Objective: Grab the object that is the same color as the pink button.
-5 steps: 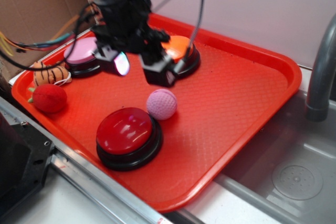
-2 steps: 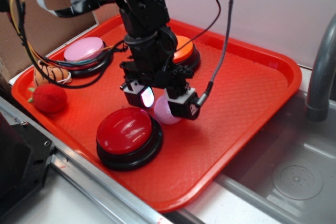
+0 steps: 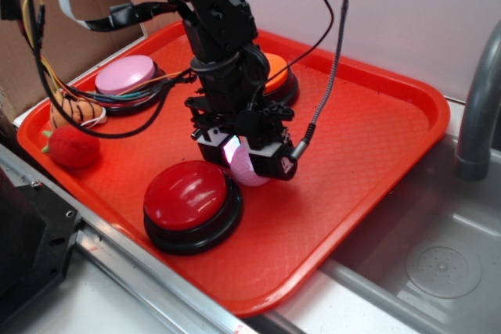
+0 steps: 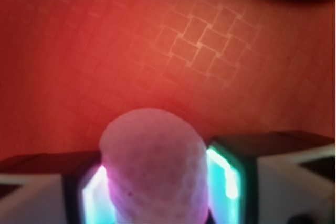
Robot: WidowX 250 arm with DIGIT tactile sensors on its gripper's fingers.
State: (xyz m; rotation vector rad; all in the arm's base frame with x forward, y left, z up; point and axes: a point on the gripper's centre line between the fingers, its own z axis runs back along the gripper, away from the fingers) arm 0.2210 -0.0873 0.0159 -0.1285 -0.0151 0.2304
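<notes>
1. The small light-pink dimpled ball (image 3: 249,168) is sitting low over the orange-red textured plastic tray (image 3: 368,146), pinched between the two fingers of the black robot gripper (image 3: 244,156); from the side I cannot tell whether it is touching the tray or lifted just off it.
2. In the wrist view the same ball (image 4: 153,169) is filling the gap of the gripper (image 4: 155,188), with a glowing pad pressing against each of its flanks, so the gripper is closing narrowly on the ball and holding it.
3. The fingers (image 4: 227,174) are shining teal and magenta light onto the ball's sides.
4. The big red-topped round push button on a black base (image 3: 190,202) is standing just beside the ball, toward the front edge of the tray.
5. The large round button with a light pink domed top and black base (image 3: 125,77) is resting near the tray's far left corner, well apart from the ball.
6. The orange-topped button (image 3: 275,73) is peeking out behind the arm, mostly covered by it.
7. A fuzzy red strawberry-like ball (image 3: 73,147) is lying at the left edge of the tray, next to an orange striped plush toy (image 3: 72,112).
8. A grey curved faucet pipe (image 3: 479,91) is rising over the metal sink (image 3: 438,256) to the right of the tray.
</notes>
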